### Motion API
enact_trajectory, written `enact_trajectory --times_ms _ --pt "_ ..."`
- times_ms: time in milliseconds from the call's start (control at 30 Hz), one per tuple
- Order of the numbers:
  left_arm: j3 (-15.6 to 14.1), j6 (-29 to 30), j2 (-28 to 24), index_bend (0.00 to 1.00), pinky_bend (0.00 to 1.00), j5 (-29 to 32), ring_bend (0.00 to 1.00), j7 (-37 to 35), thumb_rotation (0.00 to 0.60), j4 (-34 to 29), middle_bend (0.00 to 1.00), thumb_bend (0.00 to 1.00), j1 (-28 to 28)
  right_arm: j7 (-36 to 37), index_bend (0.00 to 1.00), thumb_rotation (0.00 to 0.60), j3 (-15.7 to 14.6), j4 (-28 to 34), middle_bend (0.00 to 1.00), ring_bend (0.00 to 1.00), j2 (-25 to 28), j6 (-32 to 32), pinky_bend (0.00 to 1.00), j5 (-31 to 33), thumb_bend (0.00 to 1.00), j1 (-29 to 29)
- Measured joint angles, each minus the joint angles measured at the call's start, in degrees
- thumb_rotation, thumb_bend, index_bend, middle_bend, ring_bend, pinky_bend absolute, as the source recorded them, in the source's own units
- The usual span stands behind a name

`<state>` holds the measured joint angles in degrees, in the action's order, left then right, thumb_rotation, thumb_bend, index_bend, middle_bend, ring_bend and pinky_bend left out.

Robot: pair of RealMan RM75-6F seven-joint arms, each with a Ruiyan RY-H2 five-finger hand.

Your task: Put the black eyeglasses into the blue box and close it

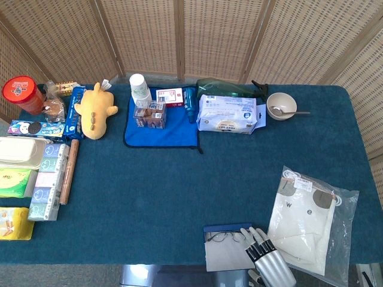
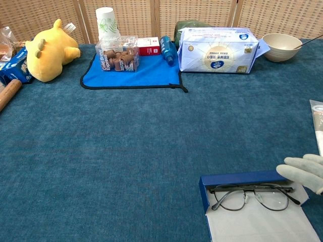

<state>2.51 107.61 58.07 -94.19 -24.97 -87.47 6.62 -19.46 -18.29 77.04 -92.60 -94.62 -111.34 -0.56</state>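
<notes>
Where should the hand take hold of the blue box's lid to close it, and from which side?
Probably the free edge of the near white flap of the blue box, from the right, where the right hand hovers. The black eyeglasses lie flat inside, so fingers should stay off them.

Staged tabletop, wicker screens

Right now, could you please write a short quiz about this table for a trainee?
1. True or false: the black eyeglasses lie inside the open blue box.
2. Which hand is near the box? A) right hand B) left hand
3. Fill in: the spoon rests in the ____.

Key: 1 true; 2 A; 3 bowl.
</notes>
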Motion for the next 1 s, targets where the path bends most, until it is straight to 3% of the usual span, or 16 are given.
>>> enact_trajectory --times_ms 1000 --pt "-0.53 3.16 0.27 0.04 0.0 -1.56 0.0 -0.38 0.532 1.1 0.0 0.32 1.88 11.98 0.0 0.56 1.75 -19.46 0.05 0.0 -9.02 -4.84 0.16 -2.8 0.12 -4.08"
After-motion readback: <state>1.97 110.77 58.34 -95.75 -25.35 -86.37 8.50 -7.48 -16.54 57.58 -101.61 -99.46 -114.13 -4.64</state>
